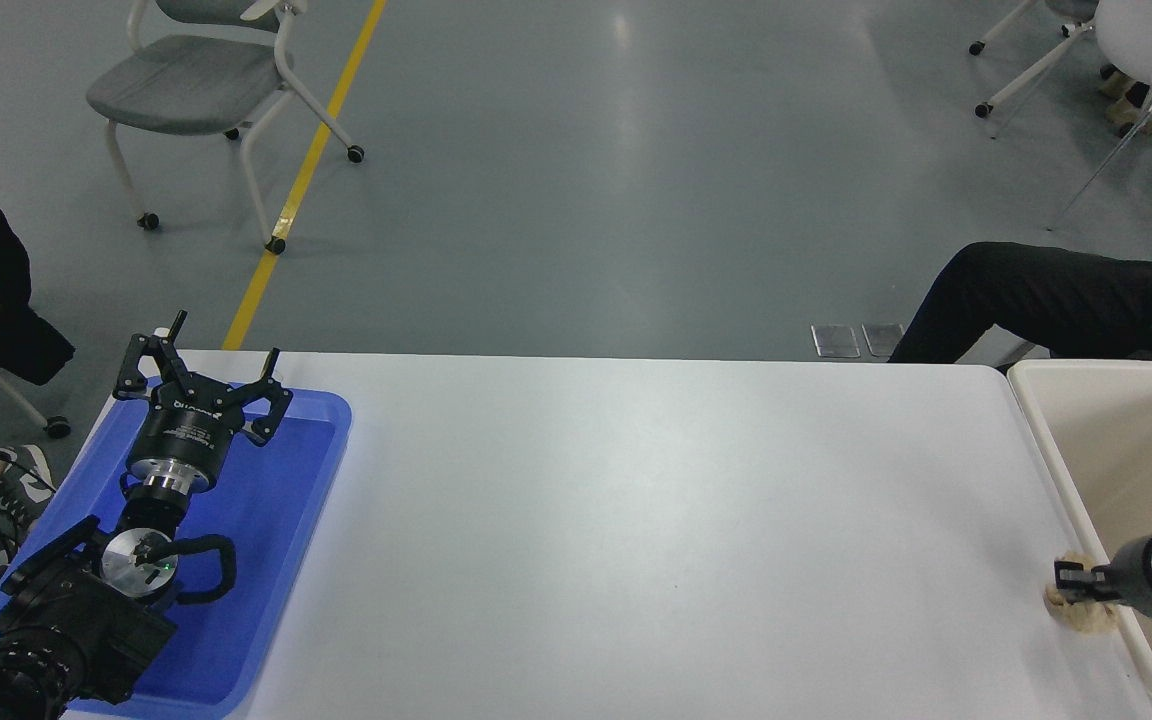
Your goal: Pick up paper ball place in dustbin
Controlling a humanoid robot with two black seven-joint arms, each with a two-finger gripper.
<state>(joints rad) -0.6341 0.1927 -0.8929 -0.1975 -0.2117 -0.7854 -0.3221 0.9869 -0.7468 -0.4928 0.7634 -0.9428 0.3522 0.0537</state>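
Note:
The paper ball (1084,615) is a tan wrinkled wad at the table's right edge, right against the outer wall of the cream dustbin (1038,425). My right gripper (1072,584) comes in from the right edge, reaching over the bin's rim. It is closed around the ball, with paper showing above and below a black finger. I cannot tell whether the ball rests on the table or is just lifted. My left gripper (202,372) is parked open and empty over the blue tray at the lower left.
A shallow blue tray (276,540) lies at the table's left end. A person's dark-trousered leg (1056,300) is beyond the far right corner, close to the dustbin. Chairs (196,80) stand on the floor behind the table.

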